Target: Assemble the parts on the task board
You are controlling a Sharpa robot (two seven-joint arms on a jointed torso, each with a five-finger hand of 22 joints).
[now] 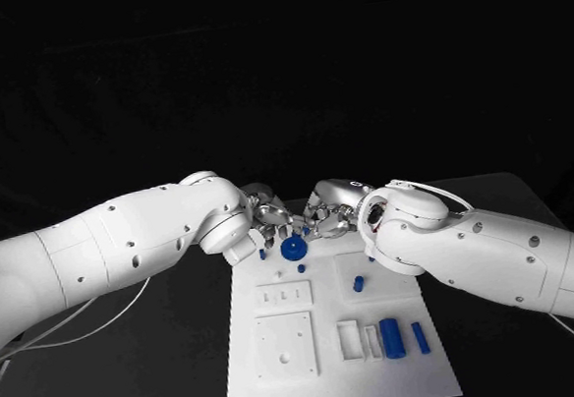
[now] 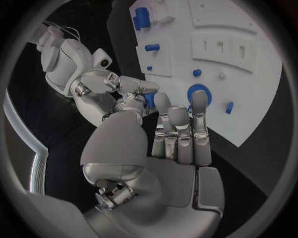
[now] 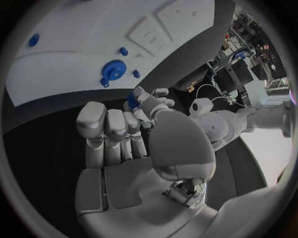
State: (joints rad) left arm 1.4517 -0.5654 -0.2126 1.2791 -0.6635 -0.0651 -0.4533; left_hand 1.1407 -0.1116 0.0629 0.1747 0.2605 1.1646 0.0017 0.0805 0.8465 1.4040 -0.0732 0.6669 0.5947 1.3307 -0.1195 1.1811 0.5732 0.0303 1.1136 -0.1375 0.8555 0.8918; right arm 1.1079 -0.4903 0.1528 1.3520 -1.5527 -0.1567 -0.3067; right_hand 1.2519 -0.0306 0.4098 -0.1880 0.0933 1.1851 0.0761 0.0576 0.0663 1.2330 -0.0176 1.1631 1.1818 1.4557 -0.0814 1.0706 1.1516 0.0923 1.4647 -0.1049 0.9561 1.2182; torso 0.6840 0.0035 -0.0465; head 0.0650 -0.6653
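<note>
The near end of the white rectangular task board (image 1: 338,370) carries a blue plastic cylinder (image 1: 392,334) and a slimmer blue bar (image 1: 420,337) beside a white open tray (image 1: 350,340), none of them touched by a robot hand. Toward the middle, a small blue peg (image 1: 359,283) stands close to a white slotted plate (image 1: 284,296). At the far end, a blue toothed gear (image 1: 294,248) sits on the board, and a short blue pin (image 1: 264,254) stands just beside it.

Both hands meet above the dark surface (image 1: 139,376) at the board's far edge. The left robot hand (image 2: 177,131) and the right robot hand (image 3: 133,124) bring their fingertips together around a small blue part (image 2: 149,99). Which hand bears the part cannot be determined.

The step in hand is judged to be a transfer or re-orientation of this part between the hands. The next move calls for the left hand to take a firm pinch and the right to let go cleanly, then to align the part over its seat near the gear.
</note>
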